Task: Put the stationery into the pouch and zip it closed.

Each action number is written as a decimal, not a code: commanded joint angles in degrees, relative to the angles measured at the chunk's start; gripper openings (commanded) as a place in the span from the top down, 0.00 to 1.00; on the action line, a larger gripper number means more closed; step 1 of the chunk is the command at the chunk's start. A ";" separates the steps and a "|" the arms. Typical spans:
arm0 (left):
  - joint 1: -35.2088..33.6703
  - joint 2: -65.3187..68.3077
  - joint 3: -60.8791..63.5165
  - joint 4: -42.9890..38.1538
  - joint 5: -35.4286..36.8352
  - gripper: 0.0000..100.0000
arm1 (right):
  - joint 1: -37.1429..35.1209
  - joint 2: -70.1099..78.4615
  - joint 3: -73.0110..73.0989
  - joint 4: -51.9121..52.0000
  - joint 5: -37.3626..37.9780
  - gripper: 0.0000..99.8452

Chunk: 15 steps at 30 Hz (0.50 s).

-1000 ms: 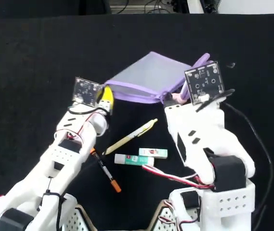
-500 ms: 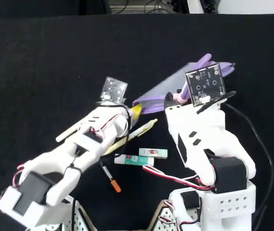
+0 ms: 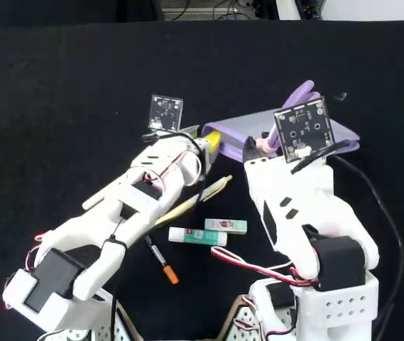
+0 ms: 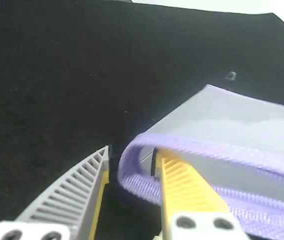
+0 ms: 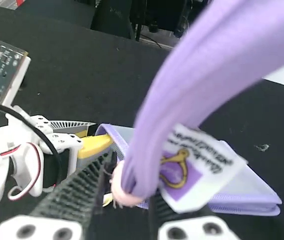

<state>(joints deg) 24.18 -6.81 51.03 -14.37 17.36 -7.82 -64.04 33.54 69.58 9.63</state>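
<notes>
On the black bench [image 3: 59, 85], between the two arms, the stationery lies loose and outside the pouch: an orange-tipped marker [image 3: 160, 261] farthest left and nearest; a pale yellow pen [image 3: 202, 197] slanting away to the right; a white-and-green tube [image 3: 197, 236] just right of the marker; a small eraser [image 3: 225, 226] just beyond the tube's right end. Farther back, the left claw [image 3: 211, 142] [image 4: 132, 152] sits at the left end of the purple pouch [image 3: 241, 130] [image 4: 241, 125]; its jaws are apart, the yellow one at the pouch mouth and the grey one outside, with the zip edge between them. To the right, the right claw [image 3: 258, 145] [image 5: 127, 195] is clamped on the pouch's strap [image 3: 297, 92] [image 5: 206, 75], which arches up from it; a pink piece shows at the pinch.
</notes>
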 commanded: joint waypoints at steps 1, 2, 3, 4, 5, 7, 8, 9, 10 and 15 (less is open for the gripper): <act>2.77 -0.62 -4.26 -0.53 0.88 0.85 | -0.88 -4.18 0.66 -2.11 0.70 0.99; 3.30 -0.44 -4.62 -0.53 0.88 0.85 | -0.88 -5.58 1.19 -2.20 0.70 0.99; 3.74 -0.35 -5.23 -0.53 0.88 0.85 | -0.88 -7.25 1.89 -2.64 0.70 0.99; 4.26 -0.35 -5.85 -0.53 0.88 0.85 | -0.88 -8.75 2.59 -3.16 0.70 0.99; 4.70 -0.35 -6.37 -0.53 0.88 0.85 | -0.88 -10.42 3.38 -3.60 0.70 0.99; 5.49 -0.35 -6.99 -0.53 0.88 0.85 | -0.88 -12.53 4.79 -4.66 0.79 0.99; 5.67 -0.35 -7.16 -0.53 0.88 0.85 | -0.88 -13.14 5.23 -5.01 0.79 0.99; 5.85 -0.35 -7.16 -0.53 0.88 0.85 | -0.88 -13.41 5.41 -5.19 0.79 0.99; 5.85 -0.26 -7.25 -0.53 0.88 0.85 | -0.88 -13.32 5.49 -5.36 0.79 0.99; 5.05 -0.44 -7.25 -0.53 0.62 0.96 | -0.88 -12.44 5.49 -5.45 0.79 0.98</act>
<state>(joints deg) 29.10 -6.81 47.60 -14.37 17.89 -7.82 -76.35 39.34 66.07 9.63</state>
